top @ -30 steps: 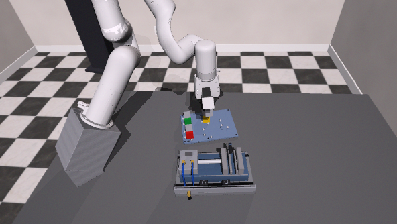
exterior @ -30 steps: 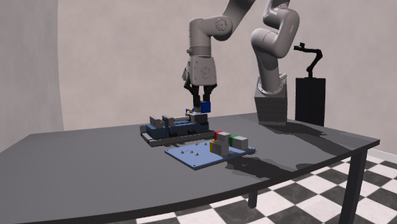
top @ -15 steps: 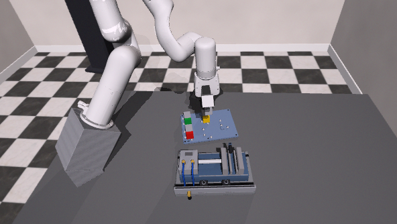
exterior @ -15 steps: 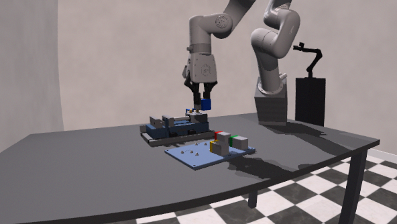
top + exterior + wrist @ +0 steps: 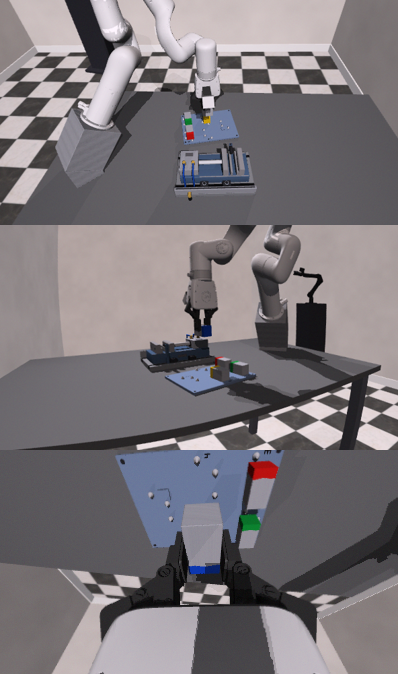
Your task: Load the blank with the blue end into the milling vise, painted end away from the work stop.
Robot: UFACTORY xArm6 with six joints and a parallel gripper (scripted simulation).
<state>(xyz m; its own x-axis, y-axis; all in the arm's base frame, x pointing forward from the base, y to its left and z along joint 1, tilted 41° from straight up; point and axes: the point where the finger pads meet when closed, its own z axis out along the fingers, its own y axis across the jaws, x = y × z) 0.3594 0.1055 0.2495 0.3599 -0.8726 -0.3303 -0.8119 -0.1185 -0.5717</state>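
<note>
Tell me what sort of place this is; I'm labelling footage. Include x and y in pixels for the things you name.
Probably a machining workcell or robotics lab: a milling vise (image 5: 210,179) (image 5: 178,354), an infeed plate (image 5: 215,118) (image 5: 181,384) (image 5: 185,475) of blanks and a robot arm (image 5: 112,87) (image 5: 223,250).

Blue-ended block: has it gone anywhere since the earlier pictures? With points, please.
Hardly. The blue-ended block (image 5: 208,102) (image 5: 206,331) (image 5: 202,542) looks at most a touch higher than in the earliest picture. Nothing was grabbed or let go: the jaws held it then and hold it now. The red (image 5: 189,135) (image 5: 223,360) (image 5: 262,492), green (image 5: 188,121) (image 5: 241,368) (image 5: 248,532) and yellow (image 5: 206,120) (image 5: 220,374) blocks stayed put.
</note>
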